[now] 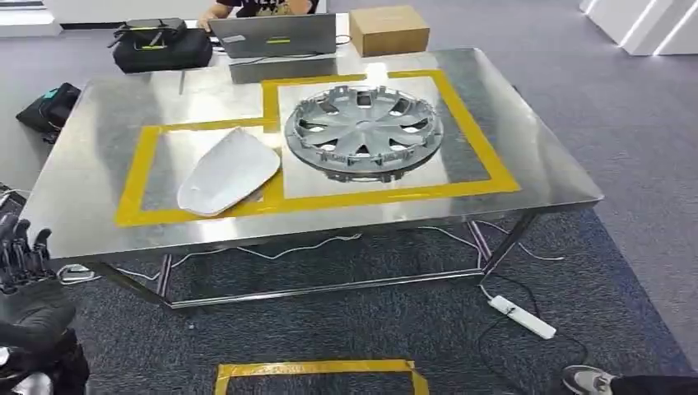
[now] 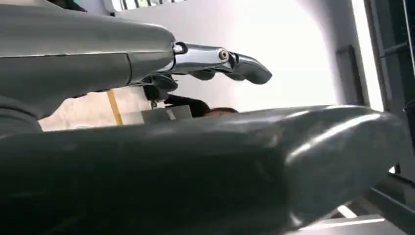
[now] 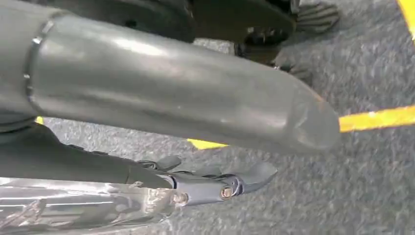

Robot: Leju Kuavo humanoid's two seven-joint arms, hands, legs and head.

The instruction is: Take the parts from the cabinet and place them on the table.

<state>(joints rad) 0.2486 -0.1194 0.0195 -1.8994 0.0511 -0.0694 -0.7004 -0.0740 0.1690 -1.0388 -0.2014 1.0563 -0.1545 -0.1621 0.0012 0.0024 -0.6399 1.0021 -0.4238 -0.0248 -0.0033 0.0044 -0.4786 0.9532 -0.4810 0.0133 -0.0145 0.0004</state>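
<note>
Nearest the robot, on the grey carpet, lies a yellow tape rectangle [image 1: 321,370], partly cut by the head view's lower edge. Left hand [image 1: 29,280] sits low at the left of the head view, off the near-left corner of the counter [image 1: 543,164]; its dark fingers [image 1: 18,247] point upward, apart, holding nothing. Left wrist view agrees: fingers [image 2: 235,66] extended and clear of any object. Right hand [image 3: 161,103] hangs over the carpet beside a strip of yellow tape; its fingers [image 3: 244,178] are stretched out, spread from the thumb, nothing in them. A shoe [image 1: 588,380] of a person shows at the lower right edge. A white power strip [image 1: 523,317] lies on the carpet by the counter's right legs, cables trailing under the frame. On the steel counter, inside yellow taped outlines, rest two parts: a white mirror cover [image 1: 226,171] on the near left, and a silver wheel cover [image 1: 364,132] just beside it to the right, close but whether touching cannot be told. Beyond them a grey laptop [image 1: 276,34], a black bag [image 1: 160,45] and a cardboard box [image 1: 388,30]; a person sits behind the laptop.
</note>
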